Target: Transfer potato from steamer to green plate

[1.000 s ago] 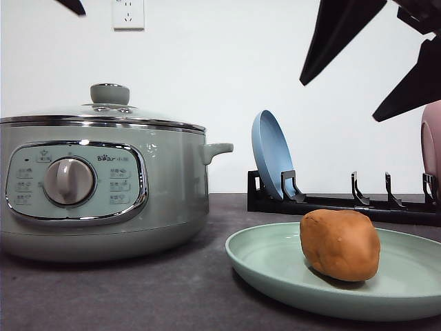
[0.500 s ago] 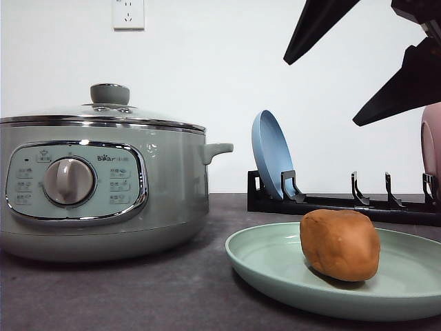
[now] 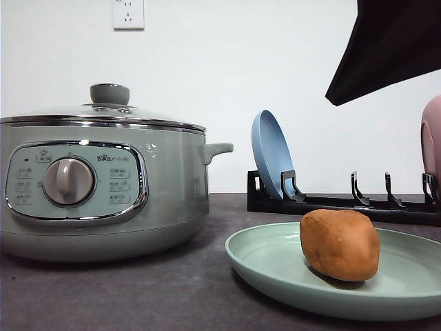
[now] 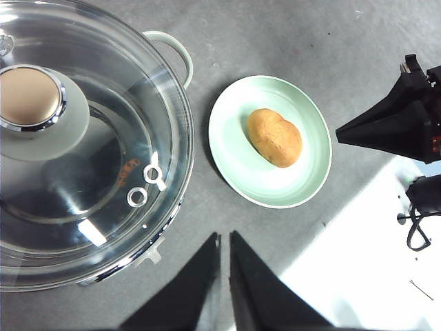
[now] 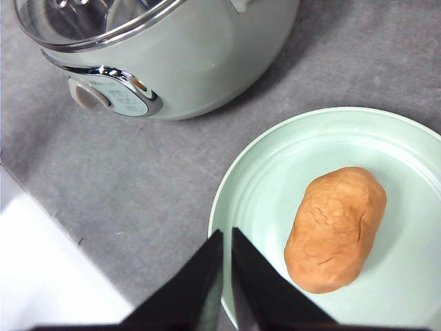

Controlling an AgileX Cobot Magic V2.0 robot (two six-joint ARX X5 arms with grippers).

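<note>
pink plate (image 3: 432,141): cut by frame edge beside the rack (image 3: 344,201). green plate (image 3: 324,276): its right side cropped. steamer (image 3: 103,186): panel labels too small to read. my right gripper (image 5: 227,276): fingertips only, rest cropped.

My left gripper (image 4: 224,276): two matte black fingers, flat-sided, tapering to thin tips. My right gripper (image 5: 227,272) matches, same black wedge shapes. From the left wrist I see the right arm's black angular body with a looped black cable (image 4: 415,227).
</note>
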